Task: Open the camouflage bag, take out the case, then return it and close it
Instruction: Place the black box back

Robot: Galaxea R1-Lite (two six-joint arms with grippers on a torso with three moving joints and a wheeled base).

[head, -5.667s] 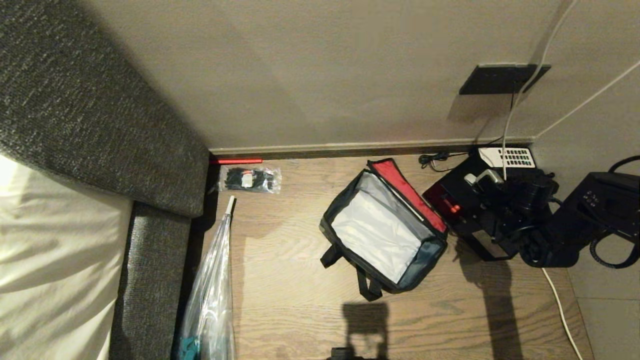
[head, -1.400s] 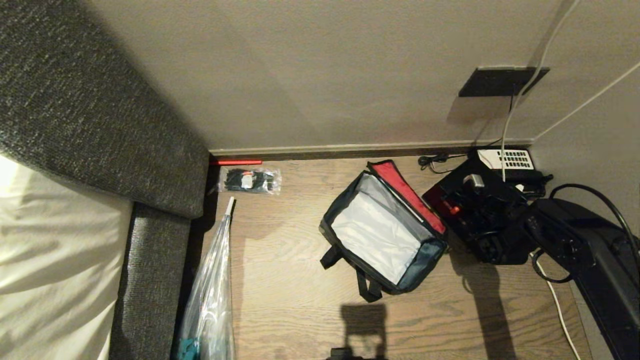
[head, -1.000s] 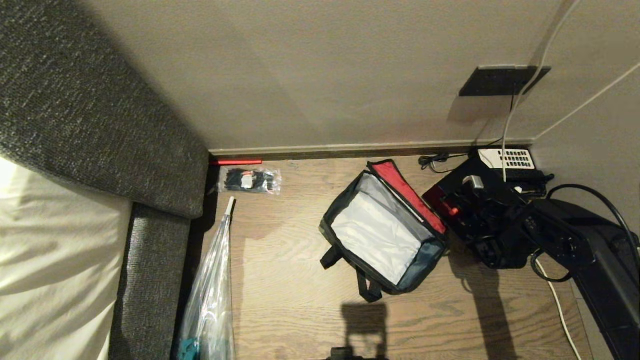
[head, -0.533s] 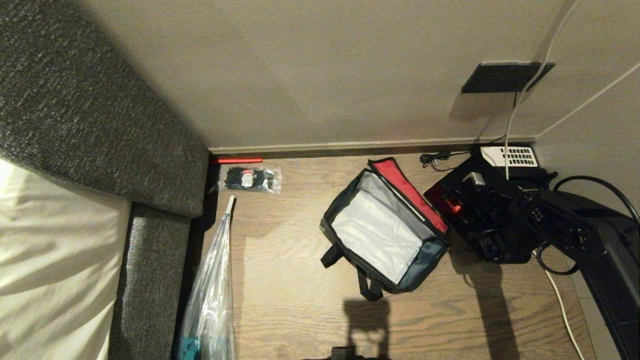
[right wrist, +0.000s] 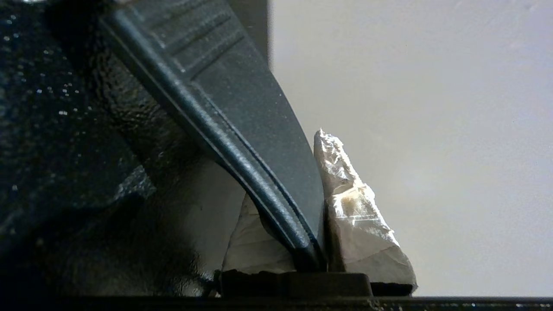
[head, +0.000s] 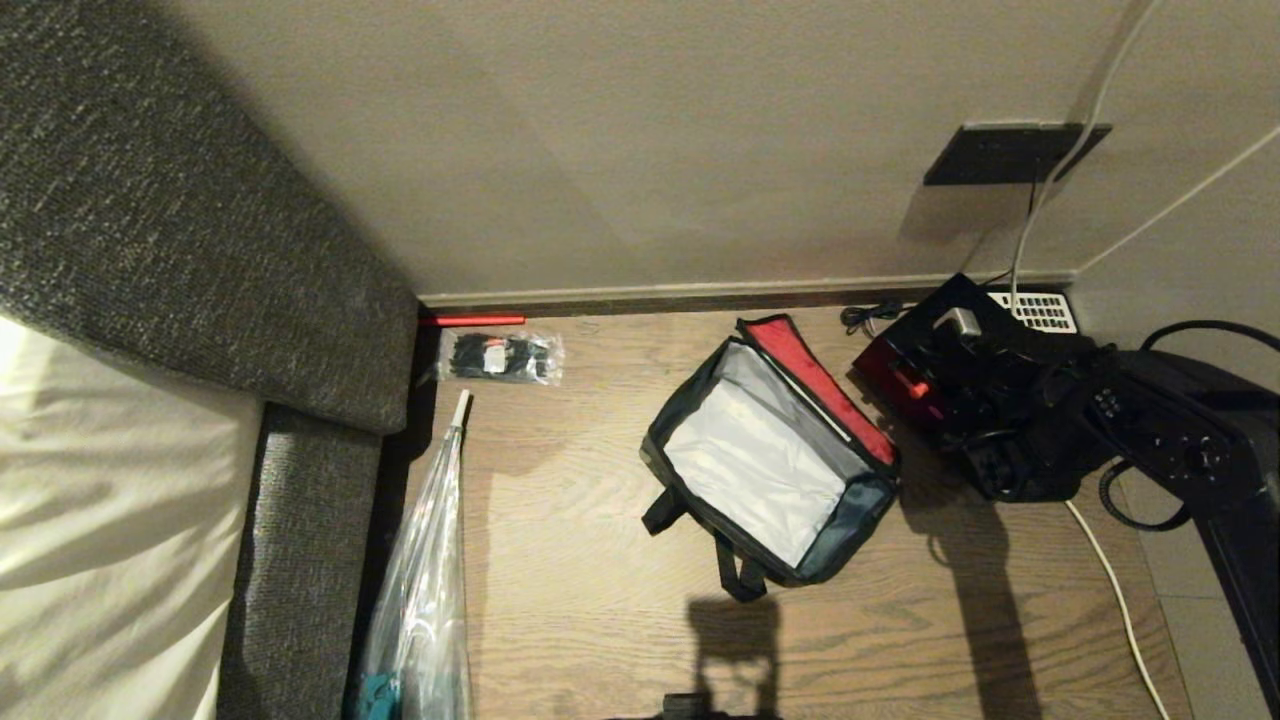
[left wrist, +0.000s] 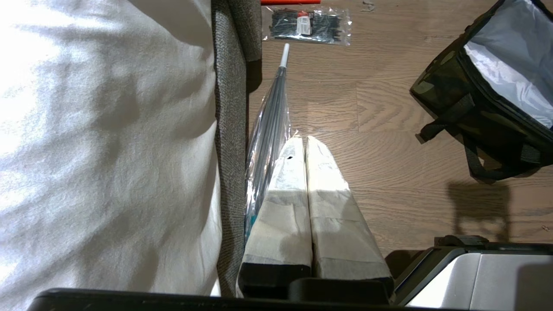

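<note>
The camouflage bag (head: 770,460) lies open on the wooden floor, its red lid lining folded back and its silvery inside bare; its camouflage side (left wrist: 458,95) also shows in the left wrist view. Just right of it the black case (head: 905,360) with a red spot is tilted up near the wall. My right gripper (head: 958,330) is shut on it: in the right wrist view its taped fingers (right wrist: 354,207) pinch a black handle-like edge of the case (right wrist: 242,99). My left gripper (left wrist: 304,140) hangs parked and shut over the floor, left of the bag.
A telephone with white keypad (head: 1040,310) sits in the corner behind the case. A white cable (head: 1120,590) runs along the floor at right. A folded clear umbrella, a packet of black ties (head: 500,358) and a grey upholstered edge (head: 300,520) are at left.
My right arm has raised the case off the floor and tipped it toward the back wall, so it now covers part of the telephone. The bag and left arm have not moved.
</note>
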